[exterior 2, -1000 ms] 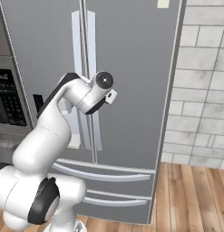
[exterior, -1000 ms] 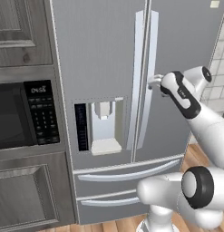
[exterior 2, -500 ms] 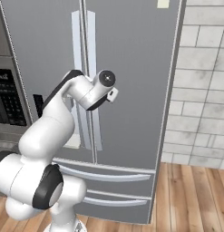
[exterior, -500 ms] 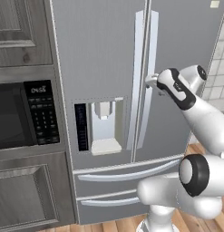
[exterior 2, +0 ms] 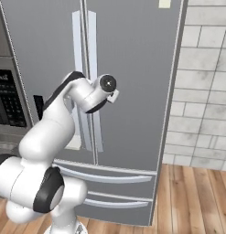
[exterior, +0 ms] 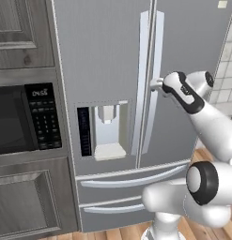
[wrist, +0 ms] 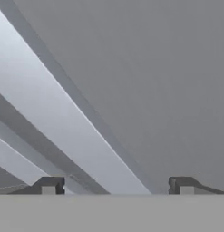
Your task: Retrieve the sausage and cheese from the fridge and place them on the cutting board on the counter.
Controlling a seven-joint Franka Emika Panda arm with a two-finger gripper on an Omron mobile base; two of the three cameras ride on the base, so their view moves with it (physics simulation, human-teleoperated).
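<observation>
Presently the gripper (wrist: pixel 117 185) sits against the right door handle (exterior: pixel 155 79) of the closed fridge (exterior: pixel 108 56) — jaws spread, straddling the bar, nothing clamped — placed for pulling that door open.

Even, shadowless rendered light; soft, slightly blurred close hand view.

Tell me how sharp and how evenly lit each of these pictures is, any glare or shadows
Left base view: crisp, flat even light; the fridge has no hot glare, only a soft shadow beside its right door handle. Right base view: equally sharp, the arm faintly shading the door. Hand view: soft and blurry, very close to the door; the handle is a pale diagonal band with a darker shadow stripe, and the hand has its fingertips apart.
</observation>
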